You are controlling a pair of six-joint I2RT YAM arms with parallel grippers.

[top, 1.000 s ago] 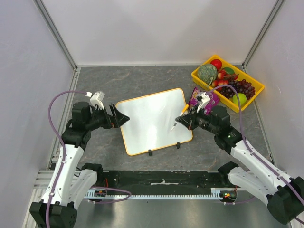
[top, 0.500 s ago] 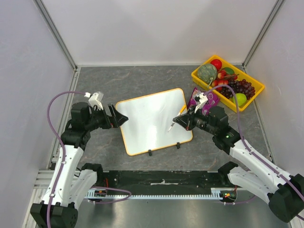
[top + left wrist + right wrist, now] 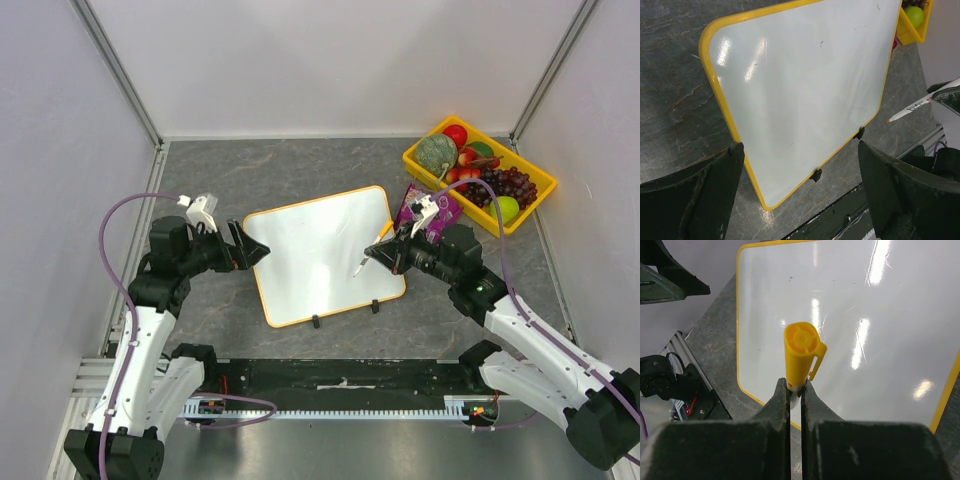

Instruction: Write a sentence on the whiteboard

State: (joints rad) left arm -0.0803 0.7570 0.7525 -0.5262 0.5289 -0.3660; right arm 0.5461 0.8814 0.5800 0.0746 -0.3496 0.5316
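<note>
The whiteboard (image 3: 315,250) lies flat mid-table, white with an orange-yellow rim and two black clips (image 3: 315,322) on its near edge. Its face is blank in every view (image 3: 805,85) (image 3: 865,340); the sentence does not show. My right gripper (image 3: 388,252) (image 3: 795,386) is shut on a marker (image 3: 371,251) (image 3: 801,357) with a yellow cap on its rear end. The marker's tip points down over the board's right part and looks raised off the surface (image 3: 912,106). My left gripper (image 3: 255,248) (image 3: 800,145) is open and empty, with its jaws on either side of the board's left edge.
A yellow tray (image 3: 412,158) of fruit stands at the back right; its corner shows in the left wrist view (image 3: 907,32). A purple packet (image 3: 450,212) lies between the tray and the board, behind my right gripper. Grey walls close in three sides.
My right gripper and the marker have shifted slightly left over the board. The left gripper has barely moved and stays open.
</note>
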